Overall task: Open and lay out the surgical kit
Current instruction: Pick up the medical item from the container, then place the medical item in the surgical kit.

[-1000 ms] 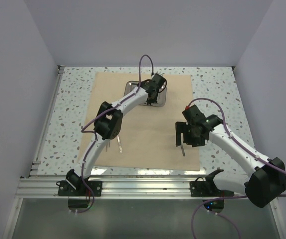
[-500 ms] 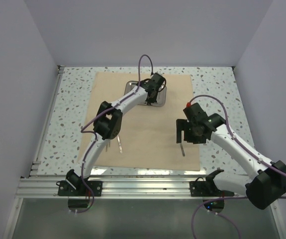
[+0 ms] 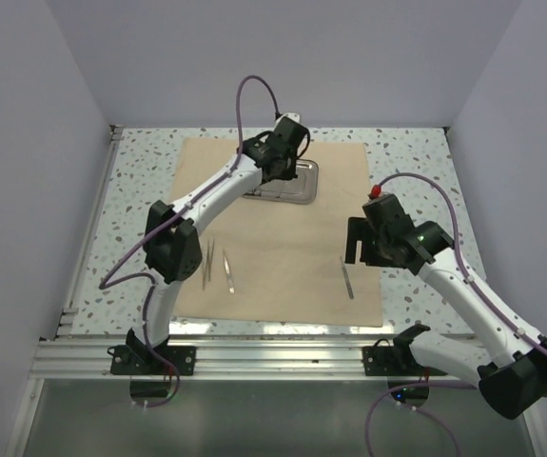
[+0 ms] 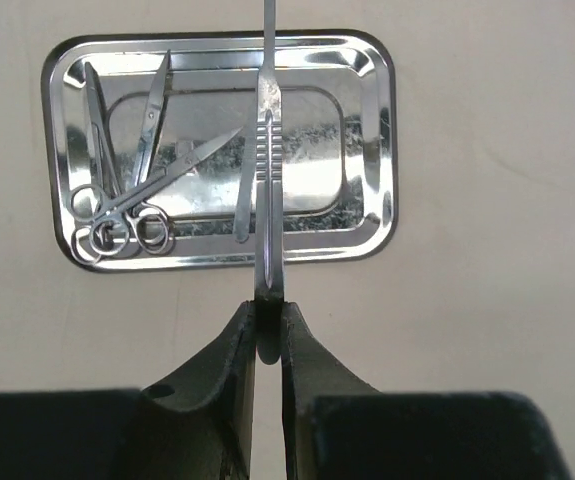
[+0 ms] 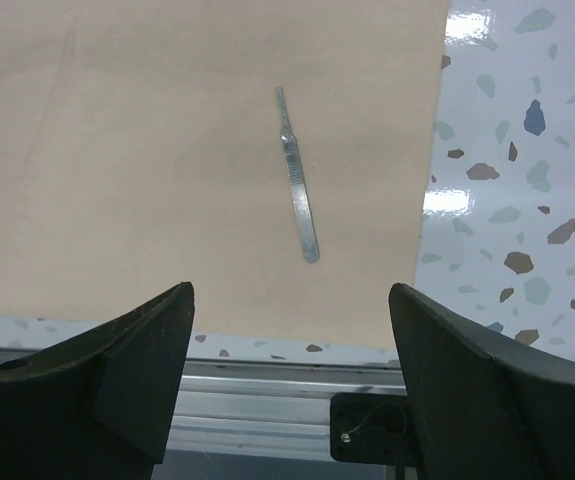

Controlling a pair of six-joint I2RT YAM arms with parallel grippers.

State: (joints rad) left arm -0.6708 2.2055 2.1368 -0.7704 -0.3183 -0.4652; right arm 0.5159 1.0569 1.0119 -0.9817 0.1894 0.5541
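The tan cloth (image 3: 283, 238) lies spread flat on the table with the steel tray (image 3: 303, 190) at its far middle. My left gripper (image 3: 278, 160) hovers above the tray. In the left wrist view the left gripper (image 4: 267, 315) is shut on a thin silver scalpel-like handle (image 4: 267, 150), which hangs over the tray (image 4: 385, 150). Scissors and forceps (image 4: 117, 205) lie in the tray's left part. My right gripper (image 3: 359, 243) is open and empty above the cloth's right side. In the right wrist view the right gripper (image 5: 289, 300) stands above a silver handle (image 5: 297, 190).
Tweezers (image 3: 208, 262) and another thin instrument (image 3: 227, 271) lie on the cloth's near left. The silver handle (image 3: 346, 278) lies near the cloth's right front corner. Speckled table (image 3: 416, 171) surrounds the cloth. The aluminium rail (image 3: 273, 357) runs along the near edge.
My left gripper has risen from the tray, moving back and left with the silver handle in it. My right gripper has drawn up and to the right, away from the handle lying on the cloth.
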